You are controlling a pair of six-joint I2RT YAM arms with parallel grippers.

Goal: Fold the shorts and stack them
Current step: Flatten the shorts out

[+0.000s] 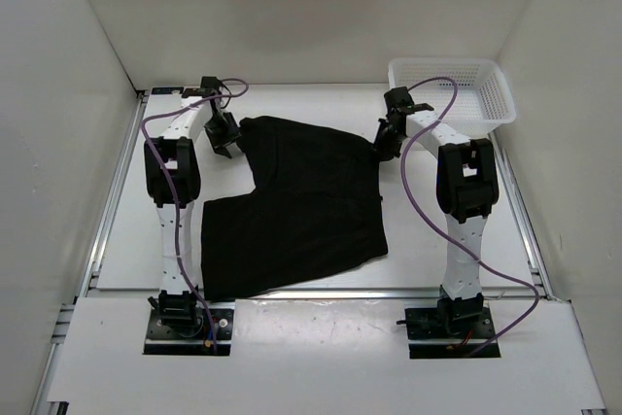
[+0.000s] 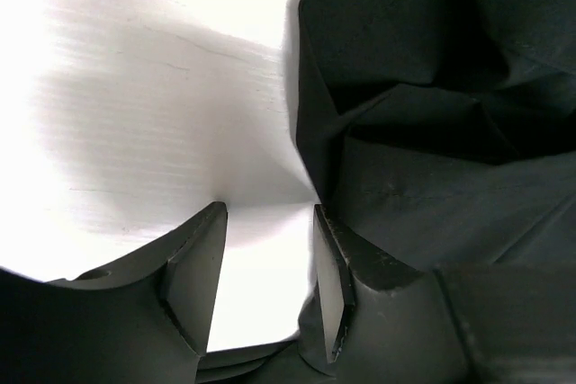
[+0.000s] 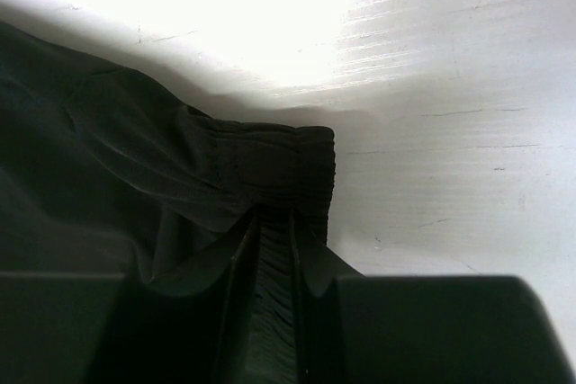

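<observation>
The black shorts (image 1: 296,203) lie spread on the white table between the arms, waistband at the right side. My left gripper (image 1: 225,146) is open at the shorts' far left corner; in the left wrist view (image 2: 270,263) bare table shows between its fingers and the crumpled shorts (image 2: 432,114) lie just to its right, against the right finger (image 2: 335,267). My right gripper (image 1: 386,148) is shut on the far right corner of the shorts; in the right wrist view (image 3: 273,249) the ribbed waistband (image 3: 279,164) is pinched between its fingers.
A white mesh basket (image 1: 452,91) stands at the back right corner, behind the right arm. White walls close in the table on the left, right and back. The table's front edge (image 1: 321,292) runs just under the shorts' near edge.
</observation>
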